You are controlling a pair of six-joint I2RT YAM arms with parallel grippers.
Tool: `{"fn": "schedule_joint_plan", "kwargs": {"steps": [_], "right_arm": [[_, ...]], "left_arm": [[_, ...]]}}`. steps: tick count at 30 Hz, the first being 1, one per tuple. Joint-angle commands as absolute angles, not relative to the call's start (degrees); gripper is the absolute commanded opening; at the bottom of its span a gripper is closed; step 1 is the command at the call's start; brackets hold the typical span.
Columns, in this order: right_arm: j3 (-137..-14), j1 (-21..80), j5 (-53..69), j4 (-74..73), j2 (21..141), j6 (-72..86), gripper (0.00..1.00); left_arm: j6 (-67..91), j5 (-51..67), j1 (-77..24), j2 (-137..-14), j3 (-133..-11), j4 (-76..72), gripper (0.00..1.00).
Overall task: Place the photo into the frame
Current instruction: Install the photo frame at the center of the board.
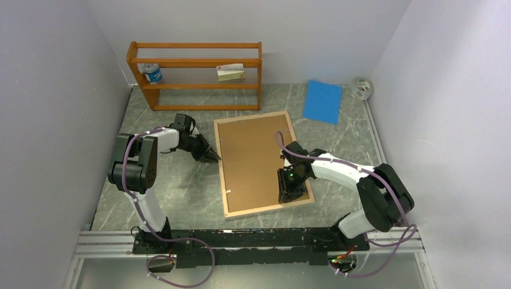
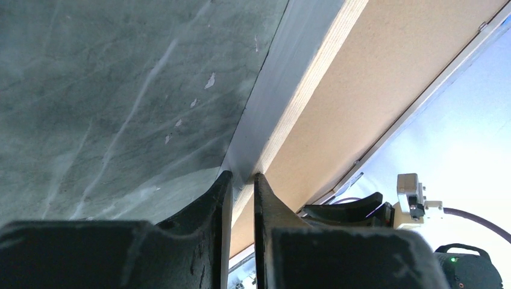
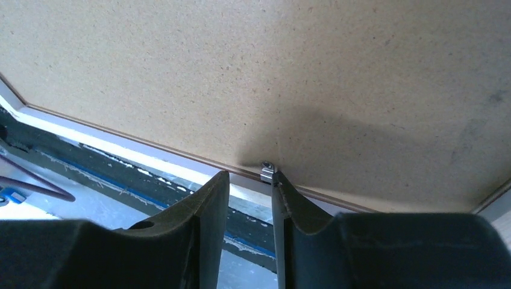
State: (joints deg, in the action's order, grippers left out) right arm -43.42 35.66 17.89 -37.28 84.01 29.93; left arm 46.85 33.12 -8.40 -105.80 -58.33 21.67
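Right pincer (image 3: 250, 176) released, empty, fingertip against small metal tab (image 3: 267, 173) on near rim of thin light-wood rectangular picture frame (image 1: 259, 209), face down mid grey marbled desk (image 1: 181, 192). Left pincer (image 2: 243, 176) looks clamped on its left rim. Glossy photo not visible. Risk: fingertip skids off tab, gouges brown fibreboard backing panel (image 1: 253, 156).

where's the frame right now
Top view: the frame lies back-up mid-table, left gripper at its left edge, right gripper over its near-right corner.

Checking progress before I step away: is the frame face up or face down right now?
Face down. The frame shows its light wood reverse upward, with the brown backing board sitting inside it.
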Motion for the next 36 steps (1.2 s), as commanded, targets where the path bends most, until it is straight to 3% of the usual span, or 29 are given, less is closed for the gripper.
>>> {"fn": "schedule_joint_plan", "kwargs": {"steps": [1,9,15,22,28,32,36], "right_arm": [[-43.51,36.08,23.74,-40.09,85.74,30.0,0.36],[-46.33,35.3,14.07,-41.64,81.68,32.94,0.38],[-50.79,31.73,3.82,-42.61,73.66,34.78,0.47],[-52.78,25.34,-8.56,-44.28,75.22,37.72,0.59],[-52.76,22.14,-9.82,-41.55,79.49,39.56,0.64],[-52.2,20.91,-7.34,-39.12,81.65,38.71,0.63],[-51.38,20.19,-5.45,-37.24,83.39,36.67,0.53]], "left_arm": [[47.89,25.55,-10.1,-109.38,-55.7,22.16,0.03],[46.89,25.03,-10.11,-108.65,-56.32,22.79,0.03],[44.62,25.06,-10.11,-107.28,-58.07,23.67,0.03],[42.1,26.44,-10.11,-106.01,-59.68,25.12,0.27],[41.02,27.84,-10.11,-105.54,-59.83,25.34,0.38],[40.48,29.21,-10.11,-104.9,-59.94,24.69,0.39],[40.08,30.42,-10.1,-104.78,-59.87,24.17,0.38]]}}
